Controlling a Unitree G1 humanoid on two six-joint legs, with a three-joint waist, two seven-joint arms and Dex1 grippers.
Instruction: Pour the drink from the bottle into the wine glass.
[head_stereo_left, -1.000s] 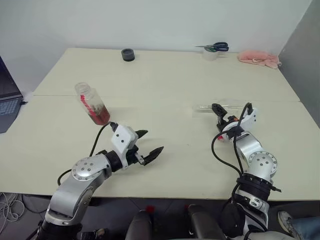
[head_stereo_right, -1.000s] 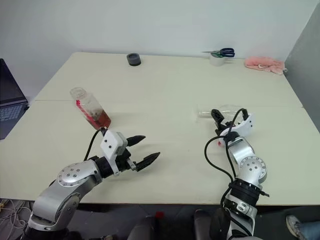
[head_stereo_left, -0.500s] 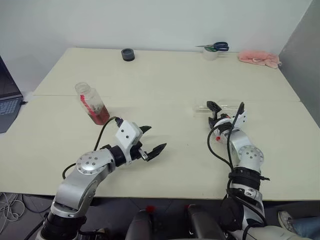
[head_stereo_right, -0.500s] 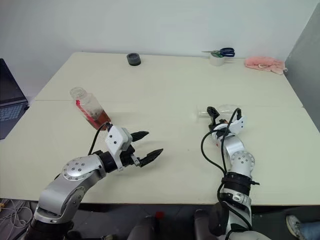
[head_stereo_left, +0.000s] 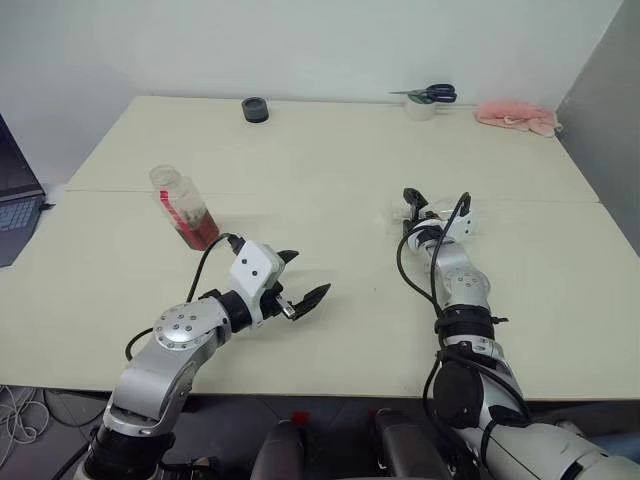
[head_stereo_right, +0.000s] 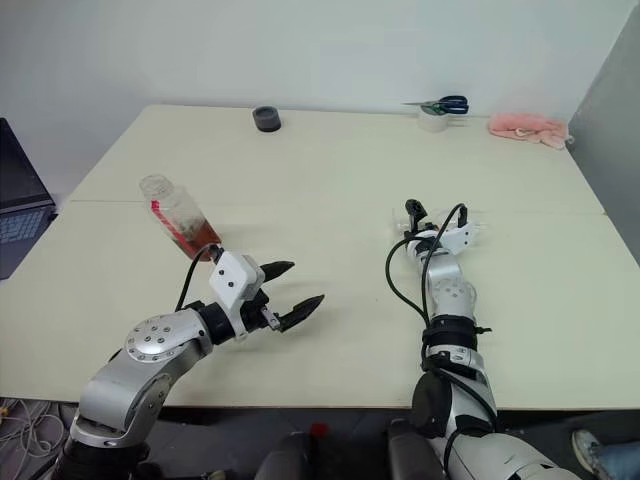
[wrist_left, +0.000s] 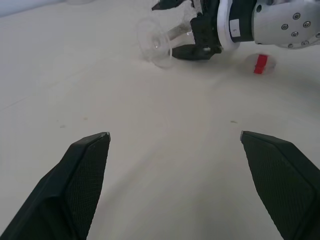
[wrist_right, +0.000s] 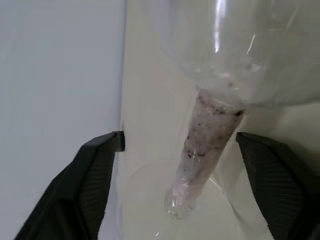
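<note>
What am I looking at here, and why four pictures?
It's a humanoid robot at a table. Two pictures come from cameras on its head, two from its wrists. The left gripper hovers open and empty. The right gripper has its fingers either side of the stem of a wine glass lying on its side; a firm grip isn't visible. A bottle of reddish drink stands uncapped; its cap lies near the glass. Scissors, a pink cloth and a dark ring sit at the far edge.
</note>
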